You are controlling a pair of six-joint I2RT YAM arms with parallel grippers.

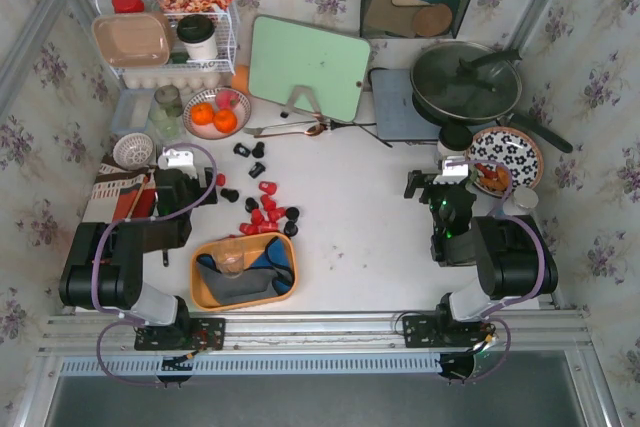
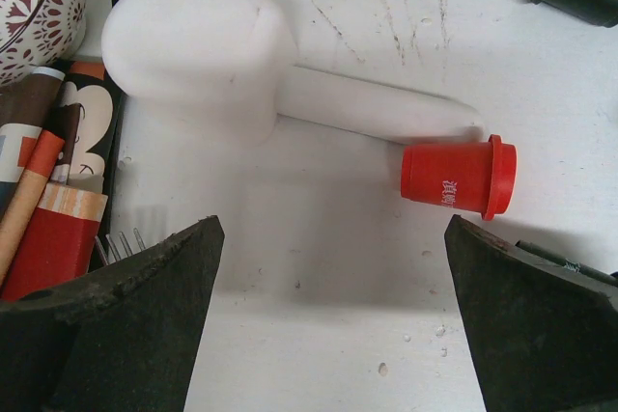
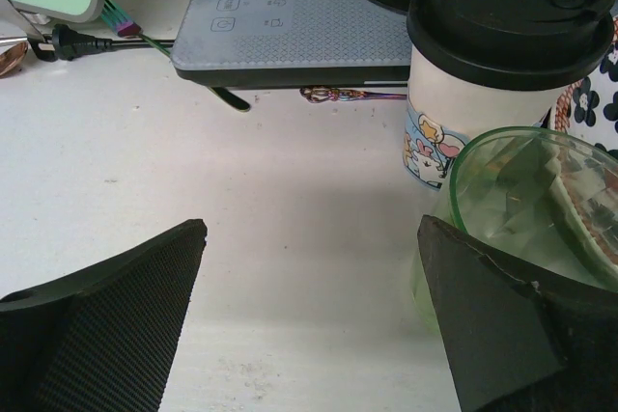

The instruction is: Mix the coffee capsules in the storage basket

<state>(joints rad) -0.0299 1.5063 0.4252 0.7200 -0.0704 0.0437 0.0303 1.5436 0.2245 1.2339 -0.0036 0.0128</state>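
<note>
Red and black coffee capsules lie loose on the white table: a red cluster (image 1: 265, 215) just above the basket and several black ones (image 1: 250, 152) farther back. The orange storage basket (image 1: 197, 277) sits near the front, holding a dark cloth and a clear cup; I see no capsules in it. My left gripper (image 1: 185, 172) is open and empty, low over the table left of the capsules. In the left wrist view (image 2: 333, 229) a red capsule (image 2: 457, 177) lies on its side just ahead of the right finger. My right gripper (image 1: 440, 185) (image 3: 314, 229) is open and empty, far right.
A white scoop-like object (image 2: 203, 50) and magazines (image 2: 48, 190) lie ahead of the left gripper. A lidded paper cup (image 3: 502, 65), a green glass container (image 3: 521, 200) and an induction cooker (image 3: 290, 16) stand by the right gripper. A bowl of oranges (image 1: 214, 115) sits at the back left.
</note>
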